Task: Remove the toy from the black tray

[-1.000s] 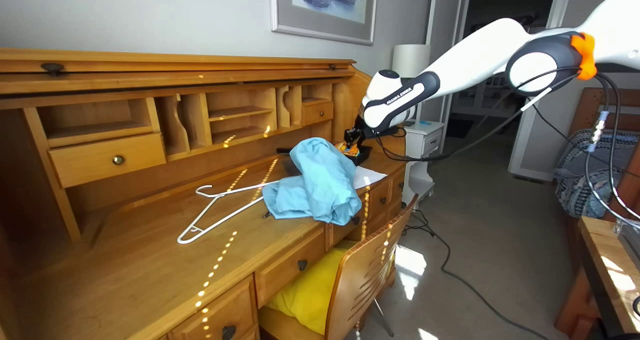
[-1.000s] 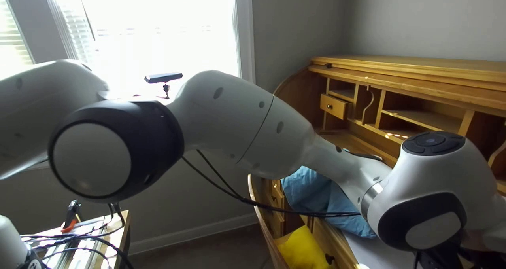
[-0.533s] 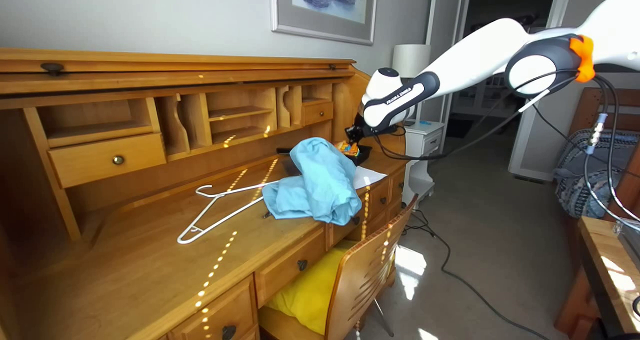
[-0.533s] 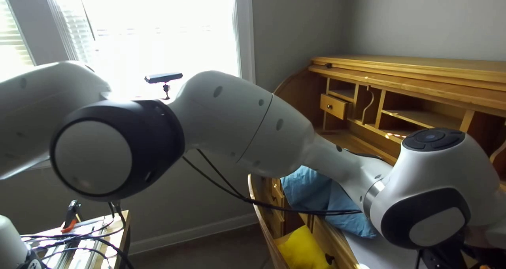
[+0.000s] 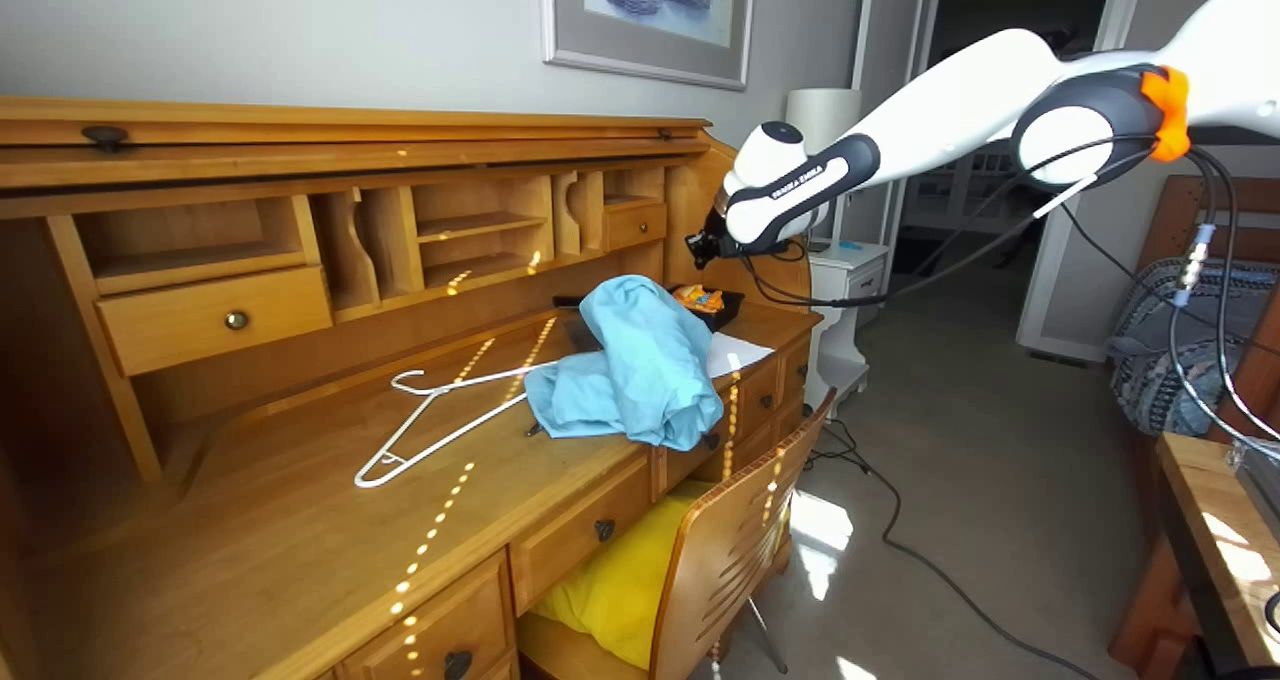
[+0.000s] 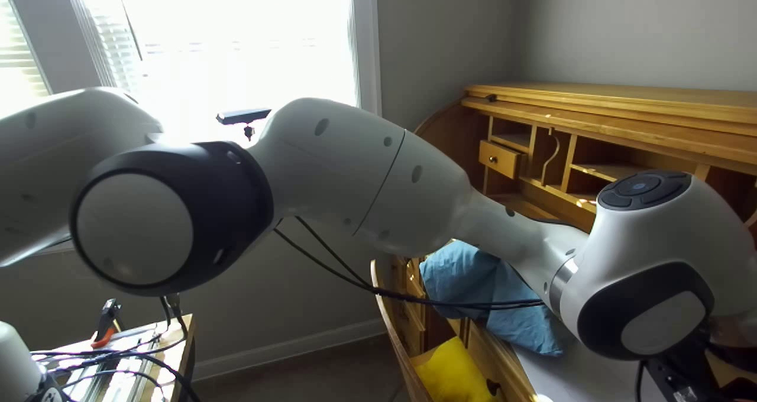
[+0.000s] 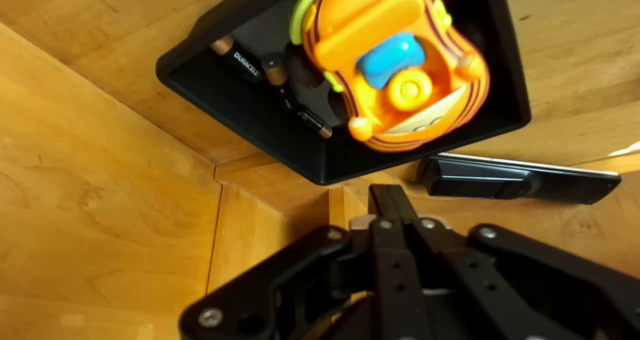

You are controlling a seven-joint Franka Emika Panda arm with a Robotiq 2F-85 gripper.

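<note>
The orange toy (image 7: 395,60), with a blue button and a yellow knob, lies inside the black tray (image 7: 250,100). My gripper (image 7: 392,195) is shut, its two fingertips pressed together with nothing between them. In the wrist view it appears just below the tray's near corner, apart from the toy. An exterior view shows the gripper (image 5: 698,250) hanging in the air above the toy (image 5: 700,298) and the tray (image 5: 728,310) at the desk's far end. Part of the tray is cut off at the top of the wrist view.
Several batteries (image 7: 245,62) lie in the tray beside the toy. A black handled object (image 7: 500,177) rests near the tray. A blue cloth (image 5: 640,360) is heaped in front of it, next to a white hanger (image 5: 430,395) and paper (image 5: 735,353). Desk cubbies (image 5: 480,225) rise behind.
My gripper has lifted up off the toy, mostly in the last half second, and the forearm rose with it. The toy stays in the tray.
</note>
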